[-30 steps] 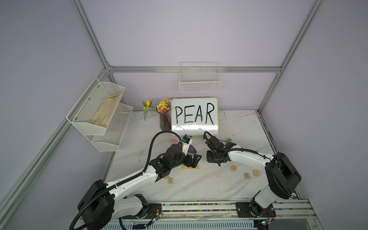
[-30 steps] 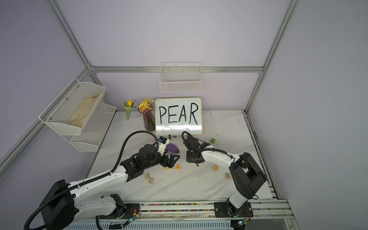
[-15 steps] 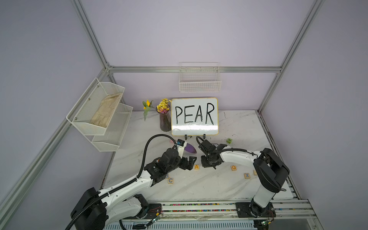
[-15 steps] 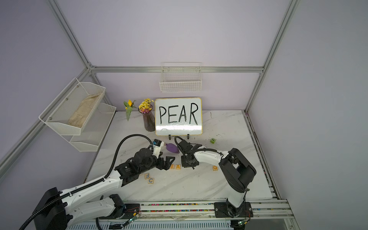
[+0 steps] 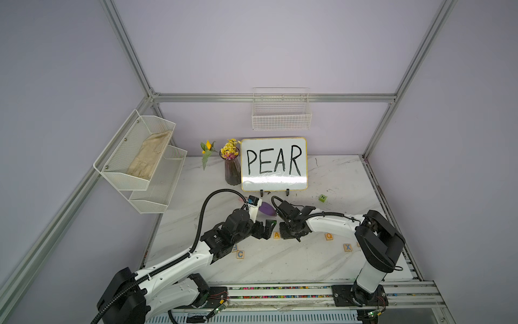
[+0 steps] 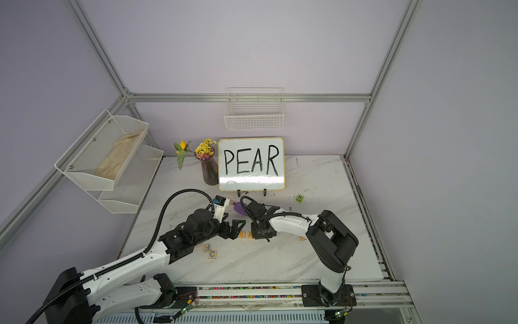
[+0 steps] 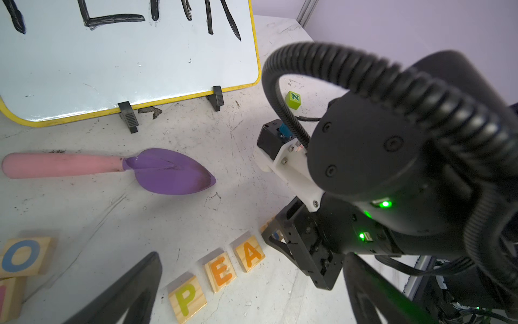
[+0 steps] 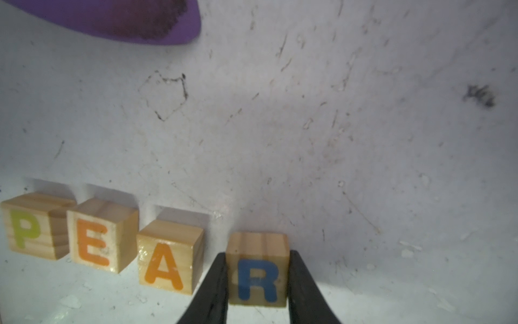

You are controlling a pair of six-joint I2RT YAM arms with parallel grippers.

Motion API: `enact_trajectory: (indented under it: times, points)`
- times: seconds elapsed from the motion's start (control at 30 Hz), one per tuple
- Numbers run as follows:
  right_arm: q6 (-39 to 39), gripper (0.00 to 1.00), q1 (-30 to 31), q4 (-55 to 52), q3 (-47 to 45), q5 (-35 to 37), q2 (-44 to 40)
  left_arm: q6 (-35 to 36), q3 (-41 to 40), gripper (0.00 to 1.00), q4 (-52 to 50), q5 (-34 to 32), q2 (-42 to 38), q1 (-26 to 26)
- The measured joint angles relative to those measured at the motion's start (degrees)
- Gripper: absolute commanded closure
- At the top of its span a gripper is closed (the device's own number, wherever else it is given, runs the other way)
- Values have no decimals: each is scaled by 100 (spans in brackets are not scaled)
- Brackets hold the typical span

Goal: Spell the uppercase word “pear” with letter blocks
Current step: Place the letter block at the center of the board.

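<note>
Three letter blocks lie in a row on the marble table: yellow P (image 8: pixel 26 228), orange E (image 8: pixel 94 242) and orange A (image 8: pixel 165 266). My right gripper (image 8: pixel 258 254) is shut on the blue R block (image 8: pixel 258 275). It holds the block just right of the A with a small gap, low over the table; whether it touches the table I cannot tell. In a top view the right gripper (image 5: pixel 293 238) points down beside the A (image 5: pixel 277 235). My left gripper (image 7: pixel 252 261) stands open and empty at the row's left end, over P (image 7: pixel 186 298), E (image 7: pixel 221 270) and A (image 7: pixel 251 254).
The white PEAR board (image 5: pixel 274 164) and a flower vase (image 5: pixel 232 168) stand at the back. A purple trowel with a pink handle (image 7: pixel 168 171) lies behind the row. Other blocks lie around it: green N (image 5: pixel 322 198), Q (image 5: pixel 329 236), X (image 5: pixel 347 247), C (image 5: pixel 240 254), O (image 7: pixel 22 256).
My right gripper has come left and down toward the front with the R block, ending beside the A. The left gripper has stayed near the row's left end.
</note>
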Motion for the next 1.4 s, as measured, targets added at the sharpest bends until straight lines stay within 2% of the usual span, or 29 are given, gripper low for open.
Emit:
enact_trajectory:
  times: [1.4]
  points:
    - [302, 68, 284, -57, 208, 426, 190, -2, -197, 0, -109, 0, -227, 0]
